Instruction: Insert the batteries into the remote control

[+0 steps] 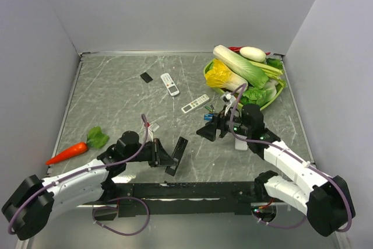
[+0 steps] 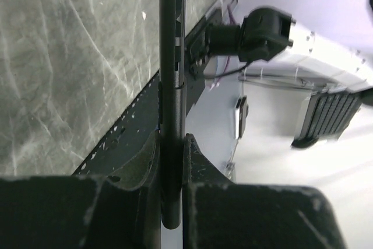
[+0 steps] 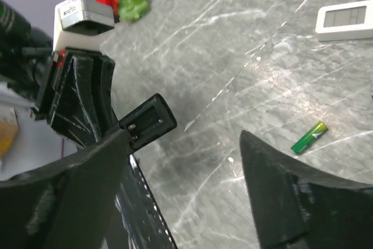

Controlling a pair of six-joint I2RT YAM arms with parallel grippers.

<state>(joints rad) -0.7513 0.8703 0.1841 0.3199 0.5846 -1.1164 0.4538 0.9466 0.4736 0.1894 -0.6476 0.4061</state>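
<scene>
A black remote control [image 1: 178, 153] is clamped edge-on in my shut left gripper [image 1: 164, 158], low in the middle of the table. In the left wrist view the remote [image 2: 171, 74] runs up from between the pads of that gripper [image 2: 172, 161]. The right wrist view shows the remote's open battery compartment [image 3: 148, 122], with springs visible and no cells in it. My right gripper [image 1: 208, 127] hangs open to the right of the remote, nothing between its fingers [image 3: 274, 190]. A green battery [image 3: 309, 137] lies on the table. More batteries [image 1: 208, 113] lie just beyond the right gripper.
Two white remotes [image 1: 169, 84] [image 1: 194, 104] and a small black cover [image 1: 146, 77] lie further back. A green bowl [image 1: 208, 73] heaped with vegetables stands at the back right. A carrot [image 1: 67, 153] and a green leaf [image 1: 97, 137] lie at the left.
</scene>
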